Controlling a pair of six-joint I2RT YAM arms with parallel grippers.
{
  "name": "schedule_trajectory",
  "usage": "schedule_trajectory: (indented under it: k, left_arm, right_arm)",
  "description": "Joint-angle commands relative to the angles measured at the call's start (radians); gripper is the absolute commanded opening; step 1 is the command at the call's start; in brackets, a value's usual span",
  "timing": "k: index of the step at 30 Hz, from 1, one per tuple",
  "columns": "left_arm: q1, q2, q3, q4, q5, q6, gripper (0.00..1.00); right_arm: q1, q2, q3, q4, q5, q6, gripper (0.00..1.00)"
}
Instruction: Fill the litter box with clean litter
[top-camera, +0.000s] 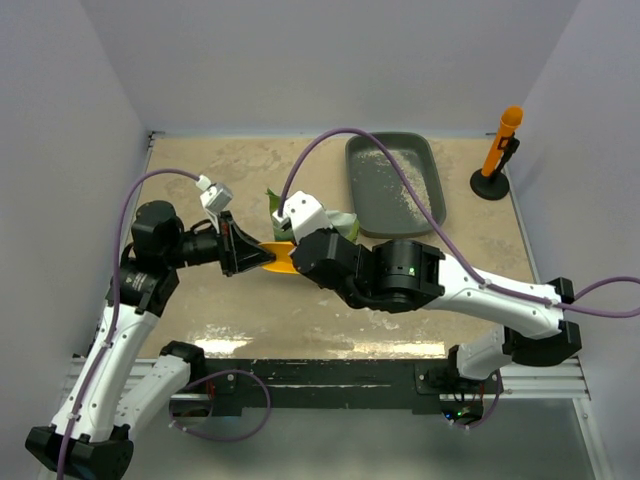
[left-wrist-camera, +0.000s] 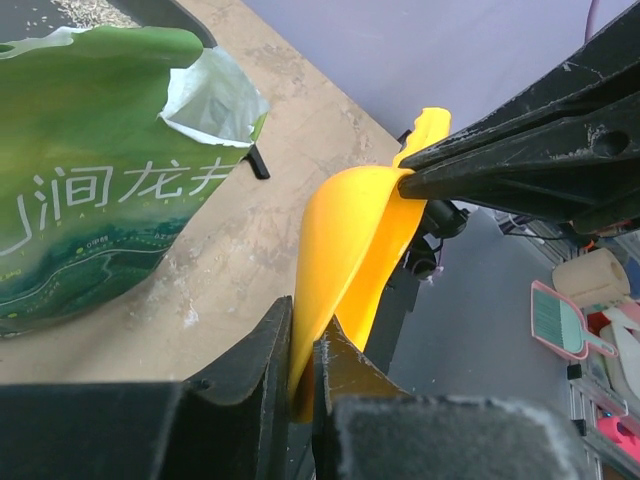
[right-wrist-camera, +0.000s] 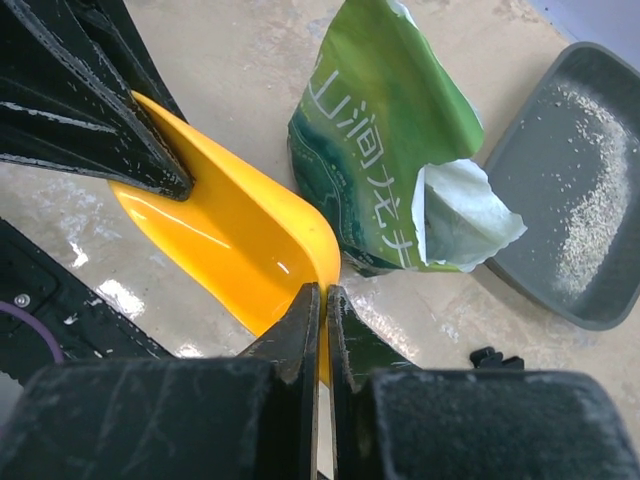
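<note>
Glossy yellow plastic scoop (right-wrist-camera: 235, 235) pinched between both grippers, left (left-wrist-camera: 300, 350) and right (right-wrist-camera: 322, 300), mid-table; handover grip, torn green bag (right-wrist-camera: 385, 140) and dark grey litter box (top-camera: 395, 185) beyond, toward far edge.

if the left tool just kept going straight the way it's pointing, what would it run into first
Probably the right tool: it grips the far edge of the same glossy yellow plastic scoop that the left tool pinches, directly ahead. Depth is unclear.
</note>
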Motion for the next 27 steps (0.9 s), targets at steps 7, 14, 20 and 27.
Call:
schedule_trajectory:
  k: [7,14,20,27]
  left_arm:
    - [-0.008,-0.052,0.058,0.032,0.073,0.077,0.00]
    - [-0.006,-0.075,0.012,0.185,0.128,-0.006,0.00]
    - [-0.006,-0.083,-0.026,0.281,0.128,-0.104,0.00]
    - [-0.006,-0.086,-0.020,0.261,0.081,-0.105,0.00]
  right_arm:
    - [-0.050,-0.254,-0.119,0.182,-0.130,0.060,0.63]
    - [-0.278,-0.447,-0.267,0.317,-0.267,0.086,0.86]
    - [-0.404,-0.495,-0.455,0.496,-0.385,0.159,0.95]
    - [-0.746,-0.582,-0.679,0.811,-0.855,0.273,0.98]
